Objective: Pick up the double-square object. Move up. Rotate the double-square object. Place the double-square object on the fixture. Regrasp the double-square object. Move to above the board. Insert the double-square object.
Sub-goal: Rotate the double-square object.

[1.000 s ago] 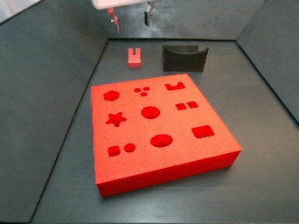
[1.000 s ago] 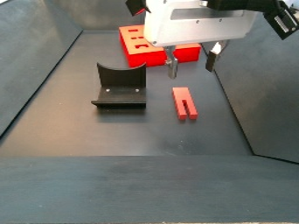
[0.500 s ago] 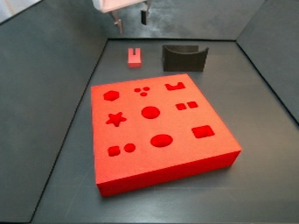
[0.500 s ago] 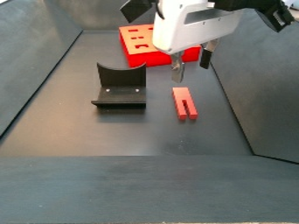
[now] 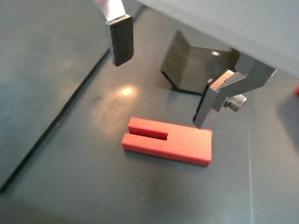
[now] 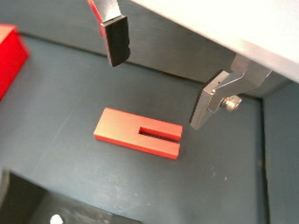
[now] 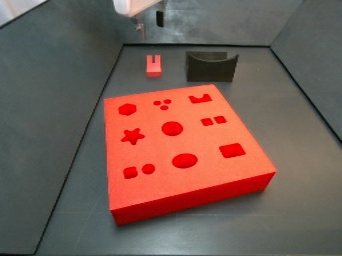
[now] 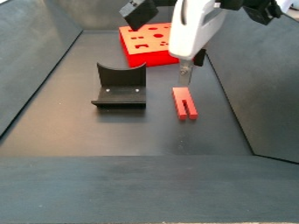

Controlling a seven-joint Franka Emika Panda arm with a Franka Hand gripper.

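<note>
Dark floor (image 7: 54, 150) carries board (image 7: 181, 150), fixture (image 7: 210, 66), double-square object (image 7: 154, 66); gripper (image 8: 187, 72) above.

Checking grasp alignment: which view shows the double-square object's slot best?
A wrist view: the double-square object lies flat on the floor below the open gripper, slot plainly visible. The other wrist view shows it similarly. Side views show it small or narrow.

Dark grey matte floor (image 7: 301, 190) of a tray-like enclosure, smooth grey side walls (image 7: 54, 60) sloping up from it, a lighter back wall (image 7: 214, 20), a faintly streaked front ledge (image 8: 140, 192), a small bright glare spot (image 5: 124, 89) on the floor
</note>
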